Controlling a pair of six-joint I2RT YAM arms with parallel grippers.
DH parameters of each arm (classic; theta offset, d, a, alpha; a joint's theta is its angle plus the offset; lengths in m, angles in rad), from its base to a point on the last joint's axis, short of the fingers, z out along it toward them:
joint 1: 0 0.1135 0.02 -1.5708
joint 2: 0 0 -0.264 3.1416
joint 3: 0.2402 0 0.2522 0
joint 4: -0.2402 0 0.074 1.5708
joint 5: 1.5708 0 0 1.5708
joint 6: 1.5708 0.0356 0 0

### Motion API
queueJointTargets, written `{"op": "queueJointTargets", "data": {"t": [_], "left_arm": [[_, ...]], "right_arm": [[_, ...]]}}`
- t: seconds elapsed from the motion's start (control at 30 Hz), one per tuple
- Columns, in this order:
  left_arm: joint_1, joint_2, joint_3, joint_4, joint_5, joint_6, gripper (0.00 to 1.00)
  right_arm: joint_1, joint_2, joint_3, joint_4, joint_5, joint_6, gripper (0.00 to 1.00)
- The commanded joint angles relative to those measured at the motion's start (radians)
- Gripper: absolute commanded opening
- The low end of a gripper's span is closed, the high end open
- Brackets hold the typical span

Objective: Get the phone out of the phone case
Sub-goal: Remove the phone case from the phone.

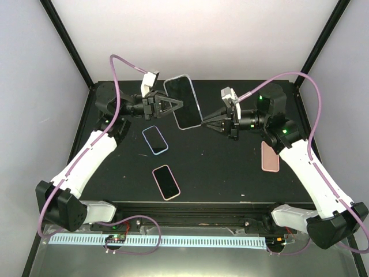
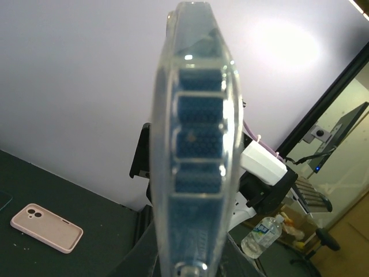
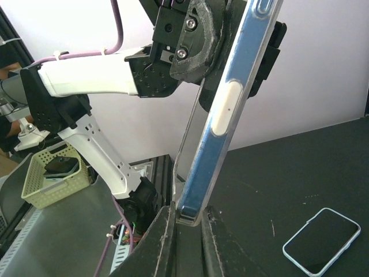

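Up above the table [image 1: 230, 167], the left tool [image 1: 176, 105] is clenched on the phone [image 1: 185, 95], holding it in the air with the screen facing up towards the overhead camera! Across from it, the right tool [image 1: 205, 123] has its fingers [image 3: 164, 236] pressed on either side of the phone's lower end, grasping it too. Both arms are on the one handset, which hangs between them, well off the table.

From the right wrist you see the phone edge-on, standing nearly upright and leaning a touch, its end seated between the fingers. The clear case [image 2: 163, 173] is partly pulled away from the blue body on one side; the phone sits inside it. The left wrist looks straight down the phone's edge, with the clear rim on both sides.

Down on the table: a blue phone [image 1: 155, 140] lies flat, screen up, below the left tool. A pink phone [image 1: 166, 182] lies nearer the bases. Off to the right, a pink case [image 1: 270, 156] lies with its camera cutout showing, beside the right arm. Past the table, a yellow basket [image 3: 55, 176] and a bottle [image 2: 262, 234] are in view.
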Motion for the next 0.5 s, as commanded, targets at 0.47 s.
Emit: {"op": "queueJointTargets", "data": {"t": [0.47], "left_arm": [[-0.055,-0.022,-0.037,0.368,0.032,-0.310,0.02]], "right_arm": [[0.004,0.061,-0.005,-0.040,0.218,-0.093,0.01]]}}
